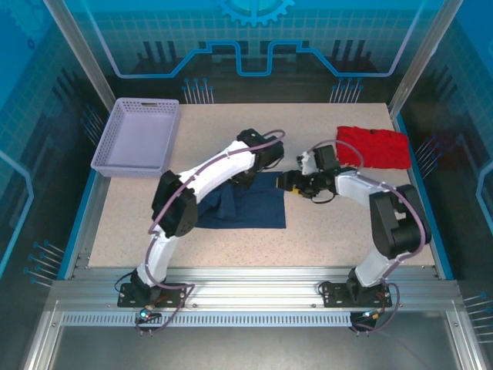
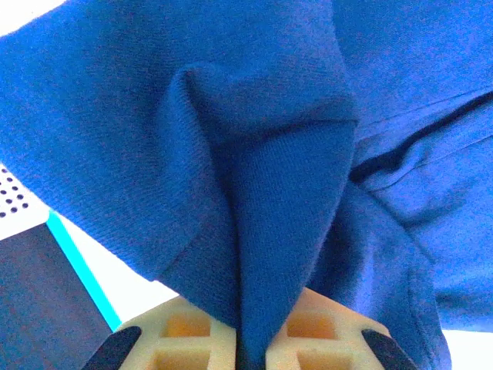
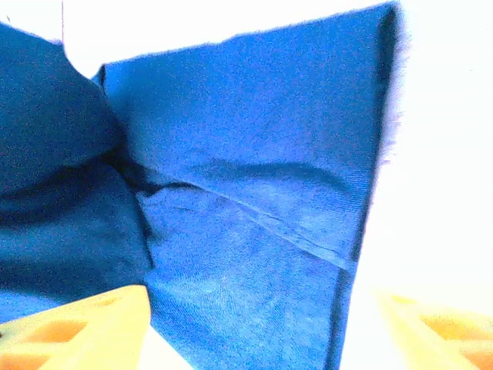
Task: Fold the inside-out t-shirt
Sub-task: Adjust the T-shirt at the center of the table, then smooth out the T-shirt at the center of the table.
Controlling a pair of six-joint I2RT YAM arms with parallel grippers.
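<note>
Mid-fold, I judge: the inside-out t-shirt (image 1: 258,210) lies bunched on the counter (image 1: 331,239), nearer than and left of the red garment (image 1: 375,146); the left tool (image 2: 248,343) pinches a navy fold; the right tool (image 1: 288,182), fingers spread and holding nothing, sits at the shirt edge facing that garment; next it likely must close on cloth.

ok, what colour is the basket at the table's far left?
The basket is pale lavender with perforated walls; it shows best in the top external view.

navy t-shirt (image 1: 254,203), red garment (image 1: 375,146), lavender basket (image 1: 137,136)
</note>
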